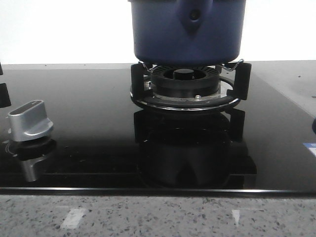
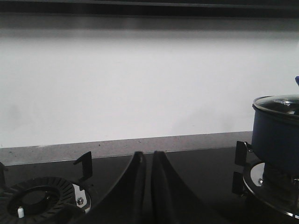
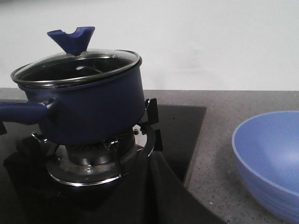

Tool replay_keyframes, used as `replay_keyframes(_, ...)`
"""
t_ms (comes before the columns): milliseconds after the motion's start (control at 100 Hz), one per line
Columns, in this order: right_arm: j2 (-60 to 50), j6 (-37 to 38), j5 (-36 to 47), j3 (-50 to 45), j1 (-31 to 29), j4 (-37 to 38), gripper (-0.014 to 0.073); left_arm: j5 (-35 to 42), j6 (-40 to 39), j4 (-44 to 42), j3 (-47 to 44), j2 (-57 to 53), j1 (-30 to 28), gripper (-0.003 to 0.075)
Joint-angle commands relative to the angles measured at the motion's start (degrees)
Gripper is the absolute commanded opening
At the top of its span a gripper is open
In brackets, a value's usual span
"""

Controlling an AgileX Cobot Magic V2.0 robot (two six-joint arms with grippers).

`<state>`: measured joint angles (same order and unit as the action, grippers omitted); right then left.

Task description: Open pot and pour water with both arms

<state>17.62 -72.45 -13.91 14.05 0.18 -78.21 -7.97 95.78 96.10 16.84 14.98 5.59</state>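
The dark navy-blue pot [image 1: 187,34] stands on the black burner ring [image 1: 185,84] at the back middle of the glass hob. In the right wrist view the pot [image 3: 88,107] carries a glass lid [image 3: 77,67] with a blue knob [image 3: 72,39], and its handle [image 3: 21,112] sticks out sideways. The left wrist view shows the pot [image 2: 275,135] off to one side. My left gripper [image 2: 148,156] is shut and empty, back in front of the hob. My right gripper [image 3: 156,161] looks shut and empty, well back from the pot's burner. Neither gripper shows in the front view.
A blue bowl [image 3: 271,158] sits on the grey speckled counter beside the hob. A silver control knob [image 1: 30,121] stands at the hob's front left. A second burner [image 2: 32,200] lies ahead and to the left of my left gripper. A white wall is behind.
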Motion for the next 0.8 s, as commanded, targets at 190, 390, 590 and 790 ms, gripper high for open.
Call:
replay_keyframes(190,0.2,-0.5,1.3,1.1,0.0,-1.5,-0.0047,-0.4,0.0,1.4,1.5,0.5,0.5,-0.0020)
replay_keyframes(390,0.2,-0.5,1.3,1.1,0.0,-1.5,-0.0047,-0.4,0.0,1.4,1.5,0.5,0.5,-0.0020)
replay_keyframes(590,0.2,-0.5,1.3,1.1,0.0,-1.5,-0.0047,-0.4,0.0,1.4,1.5,0.5,0.5,-0.0020)
replay_keyframes(790,0.2,-0.5,1.3,1.1,0.0,-1.5,-0.0047,0.8,-0.6,1.3,1.5,0.5,0.5,-0.0020)
